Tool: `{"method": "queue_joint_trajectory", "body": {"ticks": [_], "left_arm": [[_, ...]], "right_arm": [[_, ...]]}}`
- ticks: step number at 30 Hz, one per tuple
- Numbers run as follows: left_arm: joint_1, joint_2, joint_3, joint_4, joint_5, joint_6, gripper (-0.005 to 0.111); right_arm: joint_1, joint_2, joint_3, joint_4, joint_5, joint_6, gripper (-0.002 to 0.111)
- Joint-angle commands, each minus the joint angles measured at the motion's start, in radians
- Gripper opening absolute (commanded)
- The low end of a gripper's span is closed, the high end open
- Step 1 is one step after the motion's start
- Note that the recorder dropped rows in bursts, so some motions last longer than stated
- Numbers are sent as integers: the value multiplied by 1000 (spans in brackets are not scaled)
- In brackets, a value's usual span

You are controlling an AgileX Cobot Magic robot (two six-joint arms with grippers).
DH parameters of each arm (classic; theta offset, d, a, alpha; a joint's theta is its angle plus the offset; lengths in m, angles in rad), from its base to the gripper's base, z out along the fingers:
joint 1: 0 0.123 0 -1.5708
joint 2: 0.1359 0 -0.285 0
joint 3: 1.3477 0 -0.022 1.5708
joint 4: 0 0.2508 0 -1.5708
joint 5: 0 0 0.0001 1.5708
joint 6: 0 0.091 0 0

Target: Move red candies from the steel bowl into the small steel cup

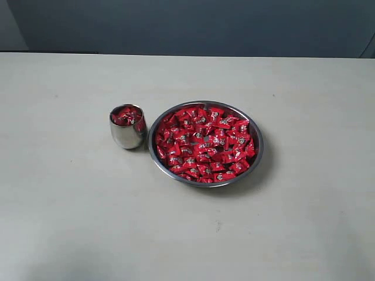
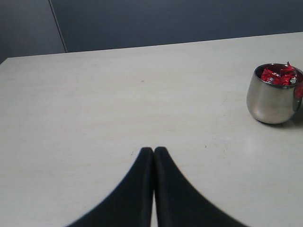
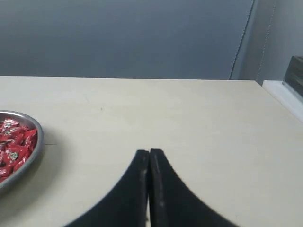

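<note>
Left jaws: pressed shut, black fingertips [image 2: 144, 158] meeting with no gap, nothing held, pointing out low over the bare counter [image 1: 70, 222]. Small steel cup [image 2: 272, 101] sits ahead of them and well off to one side, apart from the tips

Right jaws: same pose, fingertips [image 3: 158, 161] closed tight together, empty, aimed across open counter toward the far wall. Only part of the steel bowl [image 3: 39, 137], with red candies in it, shows at the side of the right wrist view, well apart from the tips

Exterior view: steel bowl [image 1: 259, 146] near the middle of the counter, upright, packed with red candies [image 1: 205, 143] covering its whole floor in a heaped layer. Small steel cup [image 1: 126, 136] stands upright just beside the bowl on its left; cannot tell if the two touch. Cup is filled with red candies [image 1: 127, 115] up to the rim, and in the left wrist view a wrapper end pokes above the rim
</note>
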Motion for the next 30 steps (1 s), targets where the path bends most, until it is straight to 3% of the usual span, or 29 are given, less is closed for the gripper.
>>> {"method": "queue_joint_trajectory", "body": {"ticks": [1, 30], "left_arm": [[-5, -5, -8, 2, -5, -3, 0], [-5, -5, -8, 2, -5, -3, 0]], "right_arm": [[-5, -9, 4, 14, 35, 1, -1], [-5, -9, 4, -9, 53, 11, -1]]}}
